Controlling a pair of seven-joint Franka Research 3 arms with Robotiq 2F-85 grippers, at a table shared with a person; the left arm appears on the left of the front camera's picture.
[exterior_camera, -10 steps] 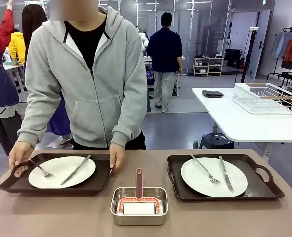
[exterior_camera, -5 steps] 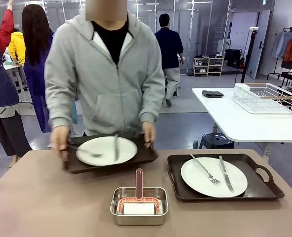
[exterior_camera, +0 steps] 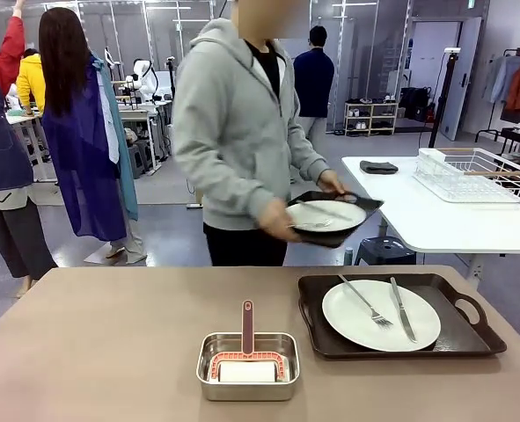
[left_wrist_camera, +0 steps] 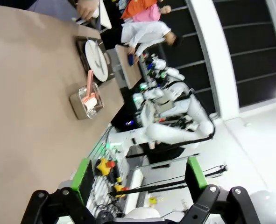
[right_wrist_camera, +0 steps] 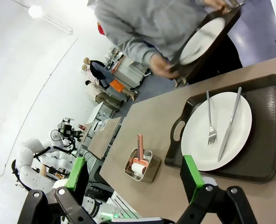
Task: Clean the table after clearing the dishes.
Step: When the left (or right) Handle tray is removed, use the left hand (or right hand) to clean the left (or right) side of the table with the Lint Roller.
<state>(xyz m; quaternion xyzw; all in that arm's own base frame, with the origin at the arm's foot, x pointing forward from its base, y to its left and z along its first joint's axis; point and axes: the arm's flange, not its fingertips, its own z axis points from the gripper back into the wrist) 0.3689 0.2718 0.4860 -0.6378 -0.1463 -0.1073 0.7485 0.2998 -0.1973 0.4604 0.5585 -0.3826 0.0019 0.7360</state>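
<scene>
On the right of the taupe table (exterior_camera: 110, 343) lies a dark handled tray (exterior_camera: 457, 338) with a white plate (exterior_camera: 418, 330), a fork (exterior_camera: 365, 303) and a knife (exterior_camera: 401, 309). Beyond the far edge a person in a grey hoodie holds a second tray (exterior_camera: 365, 205) with a plate (exterior_camera: 339, 216) and cutlery, off the table and turned right. My left gripper (left_wrist_camera: 138, 163) is open above the near side, far from the plate (left_wrist_camera: 96, 59). My right gripper (right_wrist_camera: 134, 172) is open too, back from the tray (right_wrist_camera: 264, 140) and plate (right_wrist_camera: 217, 130); the carried tray (right_wrist_camera: 208, 37) shows above.
A small steel pan (exterior_camera: 248, 365) holding a red-handled tool sits at the front middle, also in the wrist views as the pan (left_wrist_camera: 87, 100) and pan (right_wrist_camera: 141, 165). A white table (exterior_camera: 435, 220) with a wire rack (exterior_camera: 471, 174) and a dark cloth (exterior_camera: 378, 167) stands at right.
The person lifted the left tray with its plate and cutlery off the table, stepped right and turned toward the white table. The right tray and the pan have not moved.
</scene>
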